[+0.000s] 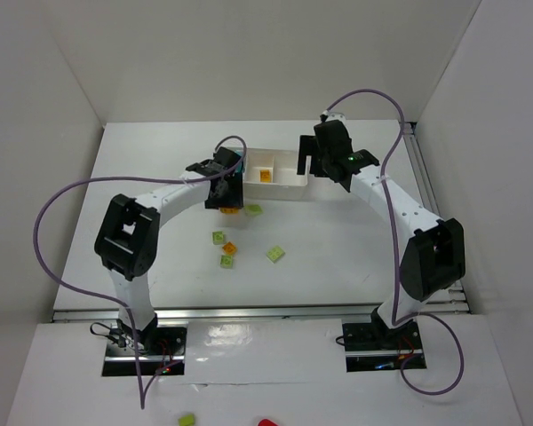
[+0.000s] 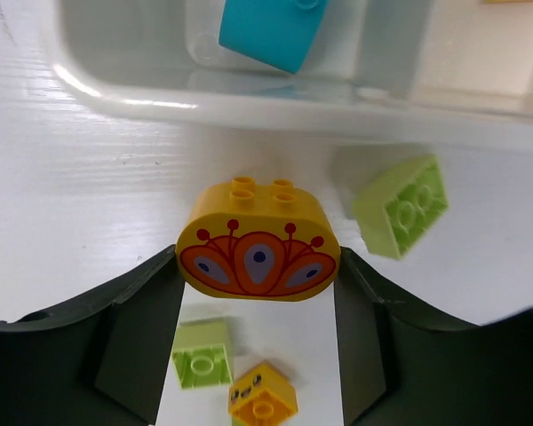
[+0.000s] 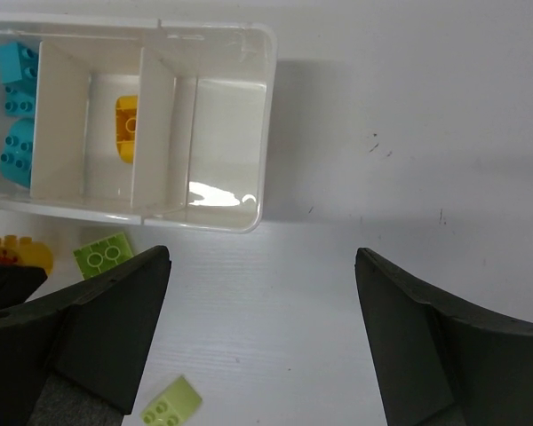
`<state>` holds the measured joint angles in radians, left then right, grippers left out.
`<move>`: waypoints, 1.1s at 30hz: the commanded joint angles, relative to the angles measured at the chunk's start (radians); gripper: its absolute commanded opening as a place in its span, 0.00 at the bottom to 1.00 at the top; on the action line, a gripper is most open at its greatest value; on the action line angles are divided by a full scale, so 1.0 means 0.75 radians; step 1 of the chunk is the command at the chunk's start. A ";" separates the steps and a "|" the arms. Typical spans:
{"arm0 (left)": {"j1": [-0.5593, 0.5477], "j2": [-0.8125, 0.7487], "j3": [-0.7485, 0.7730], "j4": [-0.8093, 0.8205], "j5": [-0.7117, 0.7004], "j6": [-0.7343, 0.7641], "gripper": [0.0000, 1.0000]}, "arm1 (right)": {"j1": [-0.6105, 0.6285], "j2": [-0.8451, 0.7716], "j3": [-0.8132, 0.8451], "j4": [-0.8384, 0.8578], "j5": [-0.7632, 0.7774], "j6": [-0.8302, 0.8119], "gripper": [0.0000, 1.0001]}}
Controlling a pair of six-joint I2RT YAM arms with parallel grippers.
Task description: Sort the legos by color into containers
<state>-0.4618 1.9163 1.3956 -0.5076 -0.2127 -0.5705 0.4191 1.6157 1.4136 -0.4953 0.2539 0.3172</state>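
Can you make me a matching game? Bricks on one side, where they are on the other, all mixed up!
1. cyan bricks
2. orange-yellow brick
3. rounded yellow brick with red pattern
4. light green brick

A. loose on the table, outside the tray
B. tray's middle compartment
C. between the fingers of the left pincer
D. tray's end compartment

Pairs: 1-D, 2-B, 3-C, 4-A
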 commanded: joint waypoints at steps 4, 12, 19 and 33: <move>-0.002 -0.221 0.053 -0.072 0.103 0.061 0.53 | 0.010 -0.072 -0.005 0.002 0.042 0.005 0.91; -0.029 -0.058 0.462 -0.111 0.179 0.086 0.53 | 0.010 -0.101 0.024 -0.037 0.066 0.005 0.91; -0.029 0.304 0.901 -0.184 0.179 0.110 0.67 | 0.010 -0.213 -0.027 -0.147 0.107 0.029 0.91; -0.029 -0.049 0.694 -0.248 0.112 0.135 0.91 | 0.302 -0.361 -0.477 -0.021 -0.162 0.074 0.99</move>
<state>-0.4812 2.0670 1.9812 -0.6926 -0.1024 -0.4950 0.5507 1.3754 1.1534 -0.5880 0.2199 0.3717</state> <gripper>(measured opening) 0.913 0.968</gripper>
